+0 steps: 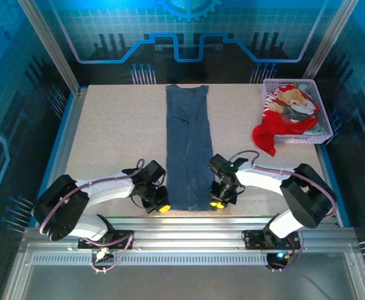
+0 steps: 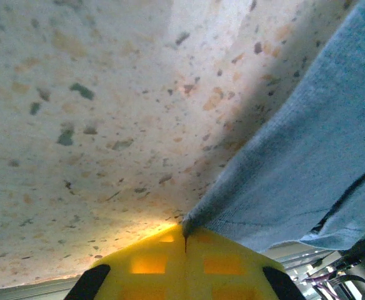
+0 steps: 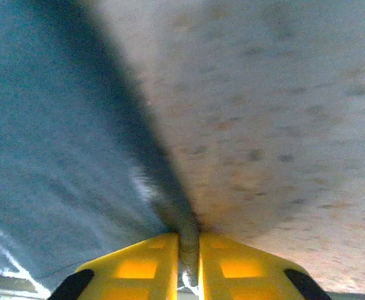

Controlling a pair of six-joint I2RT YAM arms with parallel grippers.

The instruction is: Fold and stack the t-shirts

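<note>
From above, the blue t-shirt (image 1: pixel 187 150) is seen folded into a long narrow strip down the middle of the desk (image 1: pixel 114 137), its near corners flanked by the left end effector (image 1: pixel 162 207) and the right end effector (image 1: pixel 215 203). The red t-shirt (image 1: pixel 265 133) is seen bundled in the basket (image 1: pixel 323 115) at the far right, one part spilling over the rim onto the desk. The grips are settled by the wrist views. The left end effector (image 2: pixel 185 240) is pressed together on a corner of the blue t-shirt (image 2: pixel 307 162), and the right end effector (image 3: pixel 189 242) is pinched on a gathered edge of the cloth (image 3: pixel 57 156). The cloth is shown raised off the speckled desk (image 2: pixel 95 125) beside each pinch.
</note>
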